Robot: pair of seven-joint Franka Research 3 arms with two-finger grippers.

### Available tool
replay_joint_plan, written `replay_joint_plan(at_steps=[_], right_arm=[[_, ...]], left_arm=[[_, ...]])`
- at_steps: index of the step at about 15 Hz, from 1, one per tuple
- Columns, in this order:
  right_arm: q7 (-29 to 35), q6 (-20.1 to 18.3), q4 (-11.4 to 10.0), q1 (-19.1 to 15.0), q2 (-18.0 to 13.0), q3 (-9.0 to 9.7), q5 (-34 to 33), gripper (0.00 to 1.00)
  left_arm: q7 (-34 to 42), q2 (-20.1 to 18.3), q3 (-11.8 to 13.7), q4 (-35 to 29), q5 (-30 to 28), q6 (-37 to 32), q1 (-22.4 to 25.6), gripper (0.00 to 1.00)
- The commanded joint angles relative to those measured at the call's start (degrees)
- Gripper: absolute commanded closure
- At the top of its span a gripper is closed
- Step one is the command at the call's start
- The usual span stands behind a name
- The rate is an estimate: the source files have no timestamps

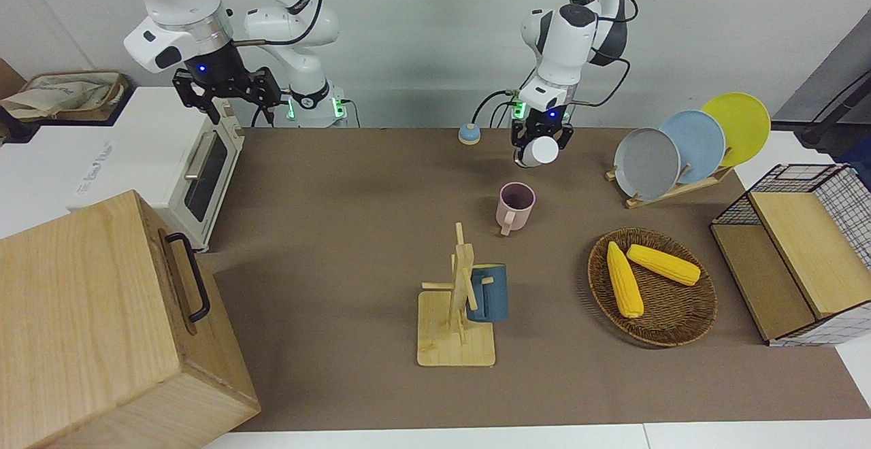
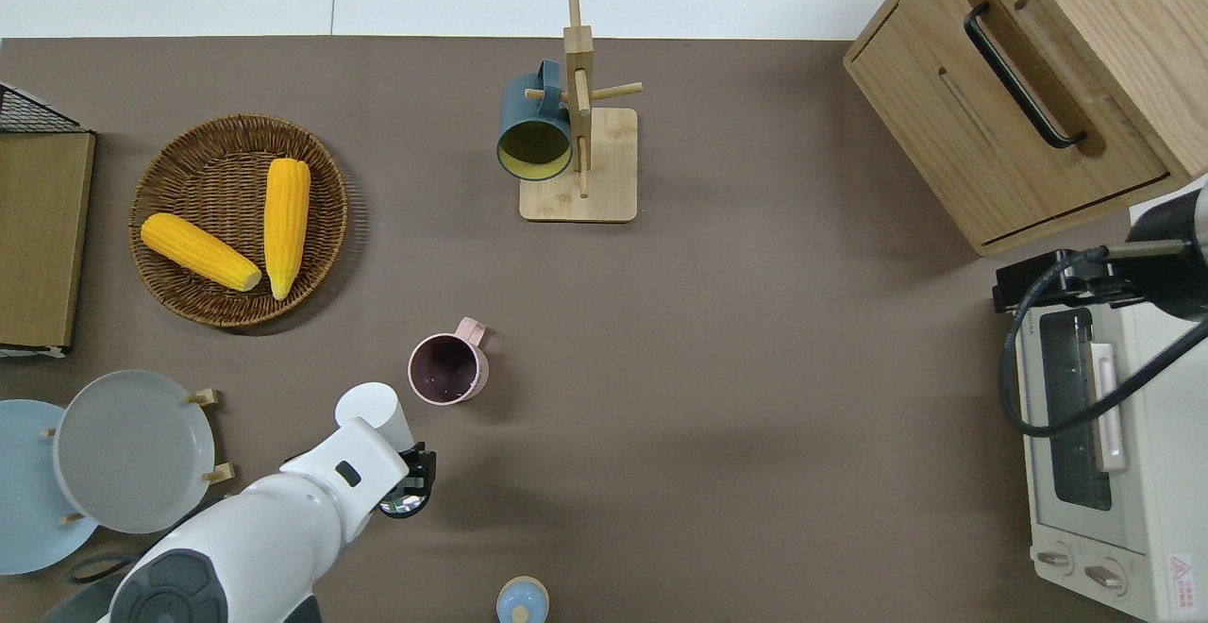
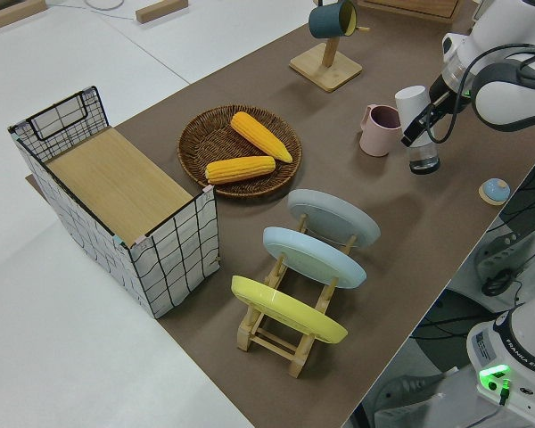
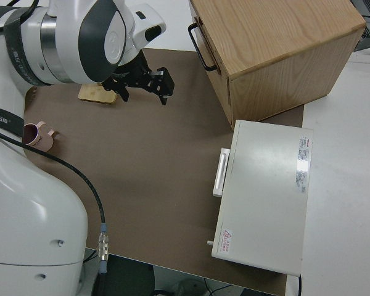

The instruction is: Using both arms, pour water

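My left gripper (image 1: 541, 143) is shut on a white and clear container, which it holds tilted in the air with its round end (image 1: 545, 152) turned away from the robots. The container hangs over the mat just beside a pink mug (image 2: 446, 371), on the side toward the left arm's end and the robots. The pink mug (image 1: 516, 205) stands upright and looks empty (image 3: 378, 130). No water shows. The right arm is parked, and its gripper (image 1: 226, 92) is open and holds nothing (image 4: 143, 85).
A wooden mug tree (image 2: 582, 127) carries a blue mug (image 2: 534, 130). A wicker basket (image 1: 680, 313) holds two corn cobs. A plate rack (image 1: 670, 189) has three plates. Also here: wire crate (image 1: 840, 194), small blue-topped knob (image 1: 468, 134), toaster oven (image 2: 1085, 434), wooden cabinet (image 1: 102, 326).
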Motion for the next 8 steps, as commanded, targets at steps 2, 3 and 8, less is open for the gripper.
replay_joint_plan(at_steps=[2, 3, 8], right_arm=[[-0.9, 0.2, -1.1, 0.1, -1.0, -0.10, 0.2, 0.009], [-0.9, 0.2, -1.1, 0.1, -1.0, -0.10, 0.1, 0.009], [-0.9, 0.1, -1.1, 0.1, -1.0, -0.10, 0.2, 0.009]], left_arm=[[0.4, -3.3, -0.2, -1.2, 0.9, 8.0, 6.7, 1.00], [1.3, -3.1, -0.2, -0.8, 0.9, 9.5, 9.0, 1.00], [6.4, -0.8, -0.2, 5.0, 0.9, 12.6, 17.7, 1.00]])
